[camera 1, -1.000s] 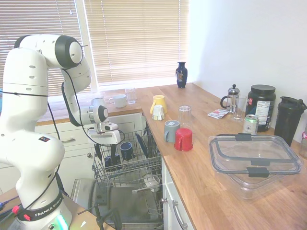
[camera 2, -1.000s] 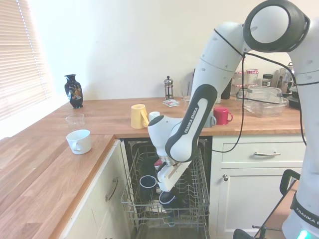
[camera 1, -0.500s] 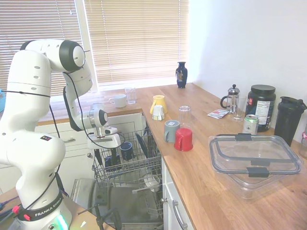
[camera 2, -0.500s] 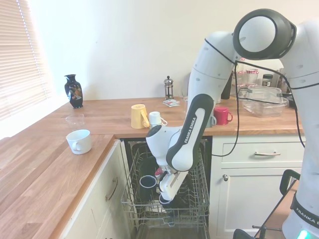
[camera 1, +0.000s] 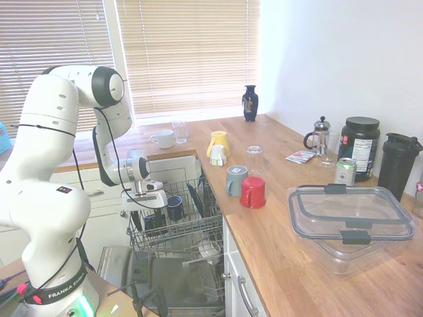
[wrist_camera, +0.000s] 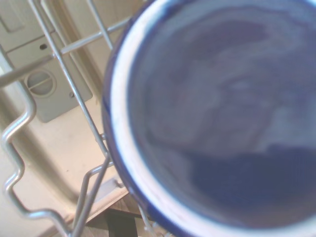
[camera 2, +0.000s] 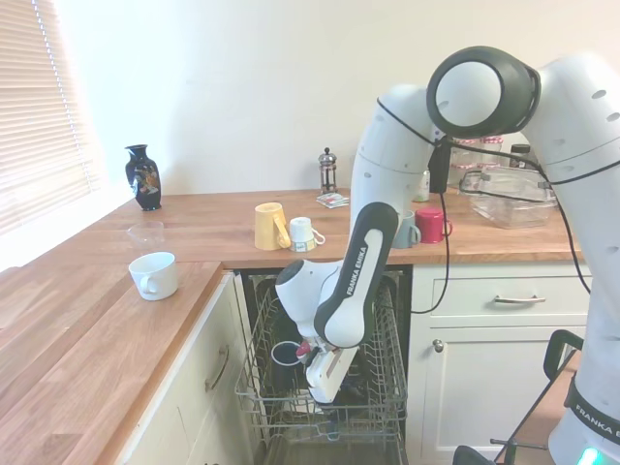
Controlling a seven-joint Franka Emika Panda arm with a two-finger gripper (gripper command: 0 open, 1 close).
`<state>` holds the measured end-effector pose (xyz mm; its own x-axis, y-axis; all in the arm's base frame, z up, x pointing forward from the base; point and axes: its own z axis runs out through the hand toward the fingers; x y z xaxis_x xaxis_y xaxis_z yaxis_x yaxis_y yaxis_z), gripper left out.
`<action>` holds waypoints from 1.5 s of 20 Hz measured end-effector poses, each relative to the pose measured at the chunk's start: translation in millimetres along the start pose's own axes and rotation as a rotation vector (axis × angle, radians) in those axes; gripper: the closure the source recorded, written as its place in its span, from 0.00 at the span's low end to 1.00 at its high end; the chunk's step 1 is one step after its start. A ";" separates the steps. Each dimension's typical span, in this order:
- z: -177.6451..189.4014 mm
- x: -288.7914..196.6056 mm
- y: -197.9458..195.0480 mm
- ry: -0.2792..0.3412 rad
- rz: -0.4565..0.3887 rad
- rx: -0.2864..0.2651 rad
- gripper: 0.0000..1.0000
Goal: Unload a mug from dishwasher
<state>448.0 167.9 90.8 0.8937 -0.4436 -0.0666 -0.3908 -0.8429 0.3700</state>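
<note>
The white arm's hand [camera 2: 323, 386] is down in the dishwasher's grey wire rack [camera 2: 373, 402]; it is open. The wrist view fills with the dark navy glossy mug [wrist_camera: 222, 118], mouth up, wires beside it; the first exterior view shows only a small blue mug [camera 1: 175, 207] nearby

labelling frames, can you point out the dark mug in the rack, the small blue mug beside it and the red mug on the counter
dark mug [wrist_camera: 222, 118]: wrist view, on its inside.
small blue mug [camera 1: 174, 207]: first exterior view, on its outer wall.
red mug [camera 1: 252, 193]: first exterior view, on its side; it stands upside down.
</note>
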 end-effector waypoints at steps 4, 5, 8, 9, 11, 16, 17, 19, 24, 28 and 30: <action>10.8 4.2 -8.3 -0.009 -0.018 -0.007 0.00; 11.3 5.2 -9.8 -0.010 -0.024 -0.005 0.00; 10.6 8.6 -11.2 -0.014 -0.044 0.000 0.00; 11.0 9.4 -11.6 -0.016 -0.051 0.000 0.00; 12.0 10.7 -12.9 -0.025 -0.063 0.000 0.00; 14.1 12.7 -15.2 -0.045 -0.094 0.003 1.00; 14.3 12.9 -15.3 -0.049 -0.103 0.003 1.00; 14.4 13.4 -15.6 -0.054 -0.114 0.002 1.00; 13.6 14.7 -16.0 -0.057 -0.132 -0.002 1.00; 13.5 12.4 -17.2 -0.061 -0.139 -0.008 1.00; 13.3 12.4 -17.3 -0.061 -0.140 -0.010 1.00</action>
<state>462.9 172.9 71.3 0.9240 -0.3400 -0.1747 -0.2608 -0.8949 0.3621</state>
